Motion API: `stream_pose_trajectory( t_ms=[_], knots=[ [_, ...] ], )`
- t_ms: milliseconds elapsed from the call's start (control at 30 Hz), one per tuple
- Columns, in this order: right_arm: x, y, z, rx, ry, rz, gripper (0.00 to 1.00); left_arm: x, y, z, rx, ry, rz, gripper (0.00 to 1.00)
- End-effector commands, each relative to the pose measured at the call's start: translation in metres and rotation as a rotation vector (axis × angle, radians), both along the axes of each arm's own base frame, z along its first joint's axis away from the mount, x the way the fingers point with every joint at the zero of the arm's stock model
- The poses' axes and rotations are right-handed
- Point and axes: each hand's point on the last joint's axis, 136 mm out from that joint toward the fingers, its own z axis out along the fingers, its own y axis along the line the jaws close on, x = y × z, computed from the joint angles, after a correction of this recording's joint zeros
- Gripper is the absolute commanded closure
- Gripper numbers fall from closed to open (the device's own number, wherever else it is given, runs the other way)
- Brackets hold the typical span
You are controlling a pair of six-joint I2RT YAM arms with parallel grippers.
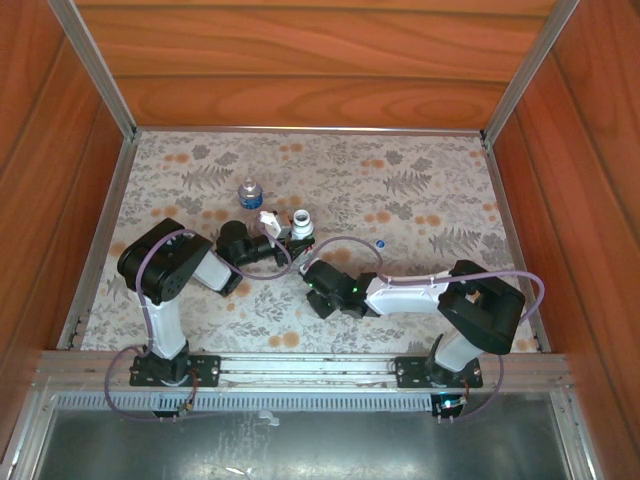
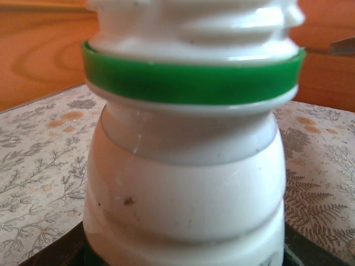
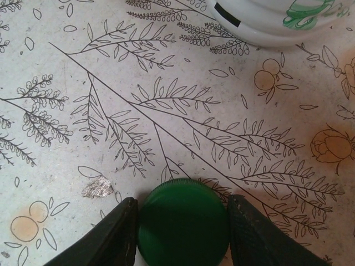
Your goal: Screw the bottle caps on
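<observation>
My right gripper (image 3: 183, 204) is low over the table, one black finger on each side of a dark green round plastic screw cap (image 3: 183, 224) lying flat on the floral-printed tablecloth (image 3: 83, 111). The pads sit against or just beside the cap's rim; I cannot tell whether they are pinching it.

My left gripper (image 1: 270, 243) is clenched on the tall opaque white plastic bottle (image 1: 302, 224). That bottle looks upright, with its threaded neck bare above a green ring (image 2: 191, 83). Its base is near the green cap, at the top of the right wrist view.

Farther out, a short clear bottle with a blue label (image 1: 249, 193) stands behind the left arm. A small blue cap (image 1: 380, 243) lies on the cloth to the right.

My worries: the green cap is thin and flat, so an off-centre squeeze could flick it away or snag the cloth. Set down tilted, it could cross-thread. The white bottle might also turn in the left grip during twisting.
</observation>
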Motion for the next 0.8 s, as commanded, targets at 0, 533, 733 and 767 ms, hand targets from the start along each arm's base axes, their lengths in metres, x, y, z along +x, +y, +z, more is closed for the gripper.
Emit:
stream_pose_trajectory(
  t_ms=[0, 533, 733, 767],
  knots=[
    [-0.006, 0.003, 0.006, 0.005, 0.014, 0.011, 0.56, -0.002, 0.004, -0.003, 0.009, 0.004, -0.003, 0.46],
    [0.003, -0.014, 0.067, -0.004, -0.035, -0.06, 0.58, -0.003, 0.002, -0.003, 0.008, 0.001, -0.026, 0.46],
    [0.011, -0.022, 0.095, -0.081, -0.04, -0.081, 0.57, -0.005, 0.001, -0.005, 0.013, -0.003, -0.031, 0.46],
    [0.013, -0.022, 0.101, -0.075, -0.041, -0.082, 0.57, -0.005, 0.001, -0.005, 0.013, -0.002, -0.032, 0.46]
  ],
)
